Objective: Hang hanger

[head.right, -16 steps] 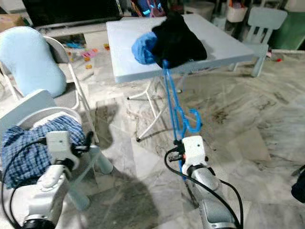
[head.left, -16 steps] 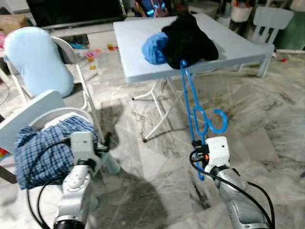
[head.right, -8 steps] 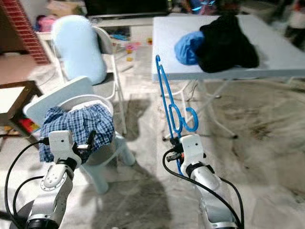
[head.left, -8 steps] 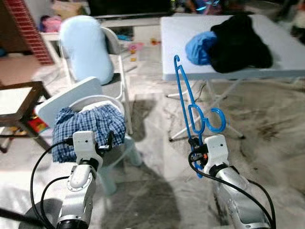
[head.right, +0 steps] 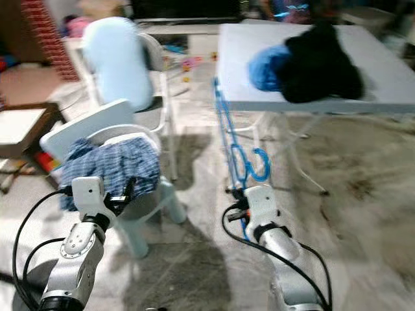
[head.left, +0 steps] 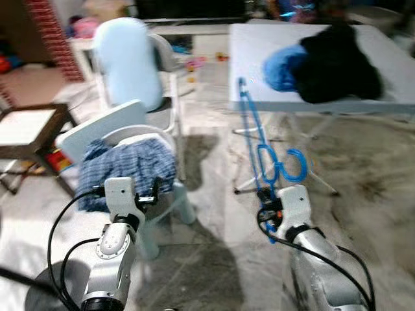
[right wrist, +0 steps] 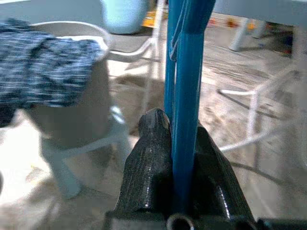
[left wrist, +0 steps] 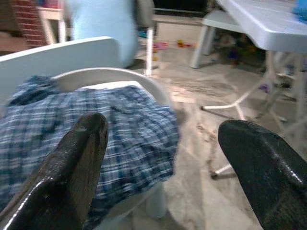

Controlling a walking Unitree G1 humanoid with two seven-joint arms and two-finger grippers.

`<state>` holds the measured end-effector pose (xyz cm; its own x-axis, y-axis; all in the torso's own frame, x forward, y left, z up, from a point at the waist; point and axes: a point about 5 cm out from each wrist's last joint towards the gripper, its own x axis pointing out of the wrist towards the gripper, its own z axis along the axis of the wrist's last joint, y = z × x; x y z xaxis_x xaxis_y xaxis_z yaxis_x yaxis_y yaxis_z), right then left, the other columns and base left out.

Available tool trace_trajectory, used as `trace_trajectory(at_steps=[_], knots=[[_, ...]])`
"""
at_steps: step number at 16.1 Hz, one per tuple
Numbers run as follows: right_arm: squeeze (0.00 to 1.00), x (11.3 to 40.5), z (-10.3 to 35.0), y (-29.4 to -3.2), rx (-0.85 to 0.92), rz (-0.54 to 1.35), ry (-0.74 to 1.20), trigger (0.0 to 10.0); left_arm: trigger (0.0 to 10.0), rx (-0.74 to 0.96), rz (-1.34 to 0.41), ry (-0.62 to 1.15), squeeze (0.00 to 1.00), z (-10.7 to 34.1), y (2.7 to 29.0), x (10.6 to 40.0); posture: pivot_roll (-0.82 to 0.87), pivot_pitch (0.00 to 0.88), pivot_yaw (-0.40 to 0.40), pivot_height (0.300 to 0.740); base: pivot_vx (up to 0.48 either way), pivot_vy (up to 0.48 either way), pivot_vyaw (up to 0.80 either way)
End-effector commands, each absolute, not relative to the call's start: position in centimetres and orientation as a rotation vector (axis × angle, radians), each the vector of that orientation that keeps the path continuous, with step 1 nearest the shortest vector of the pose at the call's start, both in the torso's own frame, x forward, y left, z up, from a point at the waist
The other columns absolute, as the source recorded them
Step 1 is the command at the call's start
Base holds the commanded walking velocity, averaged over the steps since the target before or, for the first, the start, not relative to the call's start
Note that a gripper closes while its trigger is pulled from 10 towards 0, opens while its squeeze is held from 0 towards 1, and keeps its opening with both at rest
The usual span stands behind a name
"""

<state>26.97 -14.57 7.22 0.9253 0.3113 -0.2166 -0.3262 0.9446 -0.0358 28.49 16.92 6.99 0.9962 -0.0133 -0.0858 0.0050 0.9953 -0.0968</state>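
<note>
Hanger point(head.left: 258, 146): your right gripper point(right wrist: 180, 158) clamps it upright.
Left gripper point(left wrist: 163, 163): spread, empty.
Change: view turned from table point(head.left: 253, 58) toward chair point(head.left: 97, 133); no rail yet.

marble floor point(head.left: 214, 253), white folding table point(head.left: 259, 58) upper right, white chairs point(head.left: 110, 129) left, brick wall point(head.left: 48, 19) upper left, dark side table point(head.left: 26, 123) far left

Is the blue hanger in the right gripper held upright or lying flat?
Upright. The blue hanger rises steeply from the right gripper, whose fingers are shut on its lower end; its hook curls out to one side, partway up.
</note>
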Motion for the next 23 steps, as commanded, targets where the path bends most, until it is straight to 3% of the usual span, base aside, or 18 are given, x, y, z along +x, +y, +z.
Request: trace_trajectory(at_steps=[1,11,20,23], knots=[[0.0,27.2,8.2,-14.4,-0.073,0.341,0.163,10.0,10.0,-0.093,-0.008,0.069,0.0,7.2,17.1,28.5,-0.07,0.032,0.024,0.74,0.307,0.292,0.41],[0.0,27.1,9.2,-13.4,-0.081,0.4,0.095,10.0,10.0,-0.094,-0.014,0.066,0.0,7.1,17.0,28.3,-0.07,0.038,0.019,0.74,0.358,0.311,0.0],[0.0,27.1,9.9,-12.9,-0.097,0.434,0.045,10.0,10.0,-0.123,0.002,0.092,0.0,6.8,16.9,28.2,-0.06,0.031,0.008,0.74,0.375,0.0,0.37],[0.0,27.1,9.8,-12.7,-0.101,0.444,0.044,10.0,10.0,-0.176,0.009,0.105,0.0,6.6,17.1,28.1,-0.06,0.029,0.005,0.74,0.0,0.0,0.0]])
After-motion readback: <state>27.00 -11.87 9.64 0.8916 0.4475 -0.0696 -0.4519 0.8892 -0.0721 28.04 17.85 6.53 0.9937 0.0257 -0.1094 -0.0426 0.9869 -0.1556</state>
